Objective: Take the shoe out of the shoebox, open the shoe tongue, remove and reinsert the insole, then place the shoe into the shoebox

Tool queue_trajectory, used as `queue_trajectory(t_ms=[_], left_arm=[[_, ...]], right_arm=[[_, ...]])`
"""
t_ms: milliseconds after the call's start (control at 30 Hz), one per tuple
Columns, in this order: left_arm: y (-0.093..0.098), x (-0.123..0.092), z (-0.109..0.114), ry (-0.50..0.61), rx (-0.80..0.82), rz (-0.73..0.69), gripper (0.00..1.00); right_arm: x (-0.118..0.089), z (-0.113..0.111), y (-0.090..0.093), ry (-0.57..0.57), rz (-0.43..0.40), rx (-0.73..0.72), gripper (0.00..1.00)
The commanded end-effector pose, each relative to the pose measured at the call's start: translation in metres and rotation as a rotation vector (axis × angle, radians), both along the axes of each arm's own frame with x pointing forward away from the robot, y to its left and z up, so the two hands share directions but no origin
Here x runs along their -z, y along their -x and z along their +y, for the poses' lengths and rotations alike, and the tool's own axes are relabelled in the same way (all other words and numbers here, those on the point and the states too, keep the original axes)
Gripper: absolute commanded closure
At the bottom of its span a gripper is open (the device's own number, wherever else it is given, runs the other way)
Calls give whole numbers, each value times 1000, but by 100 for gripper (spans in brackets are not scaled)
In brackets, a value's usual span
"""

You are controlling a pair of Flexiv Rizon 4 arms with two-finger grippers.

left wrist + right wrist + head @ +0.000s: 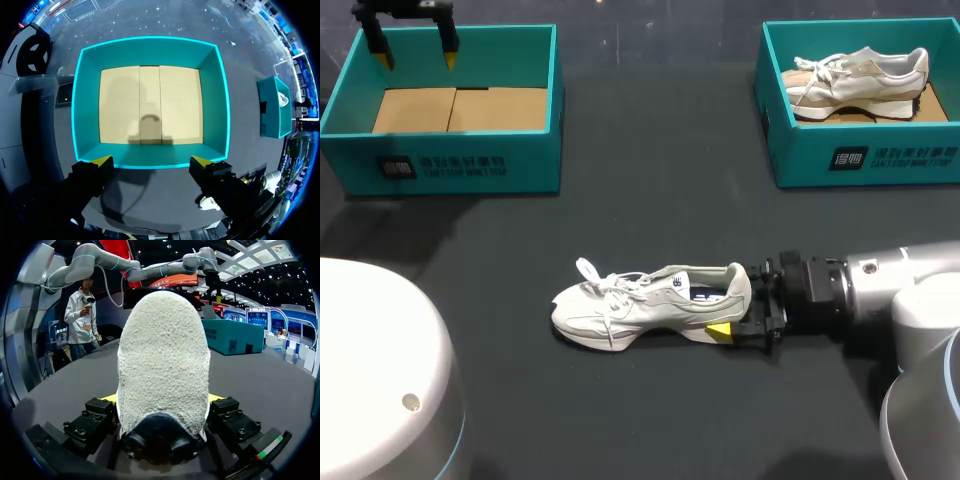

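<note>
Two arms | right gripper (733,308) reaches in level from lower right, clamped on shoe (640,305) heel | left gripper (415,55) hangs above upper-left shoebox (460,165), jaws apart

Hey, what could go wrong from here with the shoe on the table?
The right gripper holds the shoe only at the heel, so the long toe end may sag or twist out if lifted. The loose laces splay over its side and could snag. The left gripper hovers open over the empty box, far off, so nothing supports the toe.
</note>
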State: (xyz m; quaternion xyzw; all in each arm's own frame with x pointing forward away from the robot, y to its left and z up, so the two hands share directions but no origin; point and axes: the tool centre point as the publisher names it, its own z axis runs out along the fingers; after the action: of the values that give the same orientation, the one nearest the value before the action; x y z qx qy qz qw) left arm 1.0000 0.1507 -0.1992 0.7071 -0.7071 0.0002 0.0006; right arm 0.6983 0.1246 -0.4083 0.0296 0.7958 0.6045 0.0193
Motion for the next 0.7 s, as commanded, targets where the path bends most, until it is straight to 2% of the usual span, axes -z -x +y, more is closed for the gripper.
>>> queue_trajectory(t_ms=[33, 700], left_arm=[[0, 0, 0, 0, 0, 0, 0], [0, 0, 0, 0, 0, 0, 0]], right_arm=[[1, 2, -3, 10, -1, -14, 100], [-2, -4, -12, 22, 2, -40, 100]])
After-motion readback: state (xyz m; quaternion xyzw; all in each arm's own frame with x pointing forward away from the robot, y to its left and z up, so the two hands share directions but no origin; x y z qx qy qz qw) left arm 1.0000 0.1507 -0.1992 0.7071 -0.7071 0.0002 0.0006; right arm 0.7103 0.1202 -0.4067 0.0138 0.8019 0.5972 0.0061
